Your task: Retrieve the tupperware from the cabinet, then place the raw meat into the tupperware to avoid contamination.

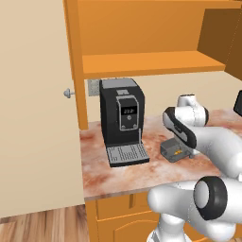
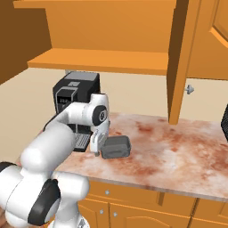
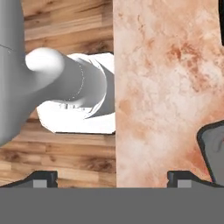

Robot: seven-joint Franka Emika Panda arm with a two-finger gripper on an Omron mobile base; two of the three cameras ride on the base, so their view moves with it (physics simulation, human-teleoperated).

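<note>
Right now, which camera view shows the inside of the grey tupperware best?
The left base view: the tupperware opens toward the camera and a small orange piece lies inside. The right base view shows its outer wall and rim beside the arm. The hand view catches one dark corner at its right edge.

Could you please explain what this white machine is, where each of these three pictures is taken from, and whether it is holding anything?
It is a white robot arm on a base, in a simulated kitchen. Two pictures come from cameras behind it, left and right; the third looks along its gripper, which is open and holds nothing. On the marbled counter stand a black coffee machine and a dark grey tupperware with a small orange piece, likely the raw meat, inside. Above, the orange cabinet is open.
</note>
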